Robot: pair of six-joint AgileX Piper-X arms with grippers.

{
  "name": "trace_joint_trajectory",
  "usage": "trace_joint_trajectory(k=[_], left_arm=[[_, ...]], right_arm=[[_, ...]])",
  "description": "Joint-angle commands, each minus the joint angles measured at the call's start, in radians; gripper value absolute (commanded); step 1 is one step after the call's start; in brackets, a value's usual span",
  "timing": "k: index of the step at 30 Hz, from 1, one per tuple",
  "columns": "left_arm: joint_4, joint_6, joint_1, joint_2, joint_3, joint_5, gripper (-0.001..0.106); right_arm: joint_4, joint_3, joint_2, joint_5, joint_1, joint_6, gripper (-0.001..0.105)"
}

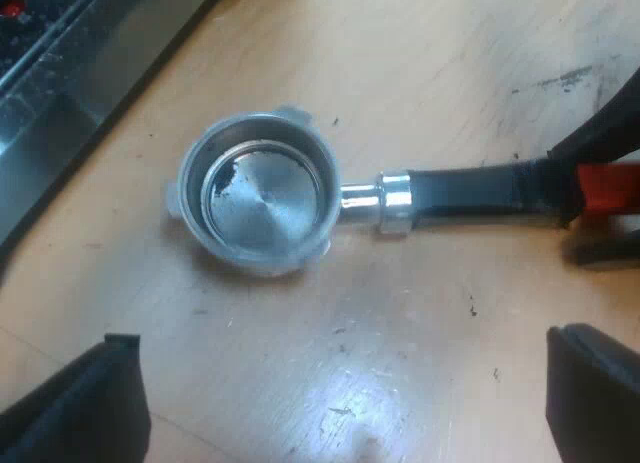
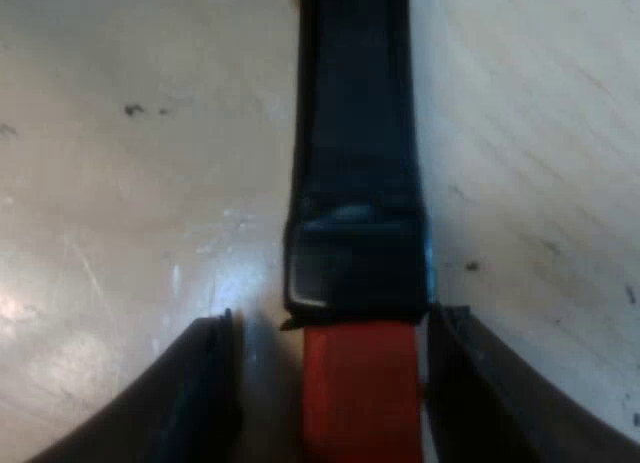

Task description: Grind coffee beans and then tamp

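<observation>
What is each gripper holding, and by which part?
Nothing yet. The right gripper straddles the red handle end of the holder, jaws open with a gap; the left gripper hovers open above it.

The counter (image 1: 430, 93) is lit brightly from overhead, and white glare is thrown back from it near the holder (image 1: 262, 193). A soft shadow is cast beside the holder, and its handle (image 2: 355, 133) is rendered dark.

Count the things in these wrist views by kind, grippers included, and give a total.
Espresso machine: 1
Metal holder with a red-ended handle: 1
Grippers: 2, the left gripper and the right gripper
Total: 4
</observation>
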State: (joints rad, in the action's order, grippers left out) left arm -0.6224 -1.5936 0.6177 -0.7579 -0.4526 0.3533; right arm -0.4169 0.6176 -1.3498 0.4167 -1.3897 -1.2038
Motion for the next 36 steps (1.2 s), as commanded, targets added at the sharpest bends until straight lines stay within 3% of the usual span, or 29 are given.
trace_joint_trajectory(k=[1,8,16,19,23,27,33,36], left_arm=[[-0.003,0.005,0.004,-0.002,-0.007,-0.005,0.083],[-0.087,0.005,0.004,0.037,-0.007,-0.006,0.083],[-0.151,-0.002,0.004,0.183,-0.007,-0.084,0.083],[-0.19,-0.002,0.004,0.233,-0.018,-0.104,0.083],[-0.246,-0.002,0.004,0.287,-0.051,-0.148,0.083],[-0.268,-0.078,0.004,0.298,-0.093,-0.183,0.083],[-0.278,-0.136,0.004,0.298,-0.145,-0.248,0.083],[-0.293,-0.137,0.004,0.298,-0.163,-0.3,0.083]], right_arm=[[-0.061,-0.001,0.002,-0.023,0.002,0.008,0.05],[-0.288,0.058,0.048,-0.038,0.002,0.012,0.066],[-0.427,0.12,0.18,-0.032,0.002,0.009,0.067],[-0.427,0.146,0.236,-0.022,0.0,-0.034,0.067],[-0.396,0.183,0.308,0.024,0.0,-0.127,0.067],[-0.268,0.19,0.365,0.035,0.0,-0.248,0.067],[-0.047,0.19,0.361,0.035,0.0,-0.448,0.067],[0.025,0.19,0.342,0.035,0.0,-0.511,0.067]])
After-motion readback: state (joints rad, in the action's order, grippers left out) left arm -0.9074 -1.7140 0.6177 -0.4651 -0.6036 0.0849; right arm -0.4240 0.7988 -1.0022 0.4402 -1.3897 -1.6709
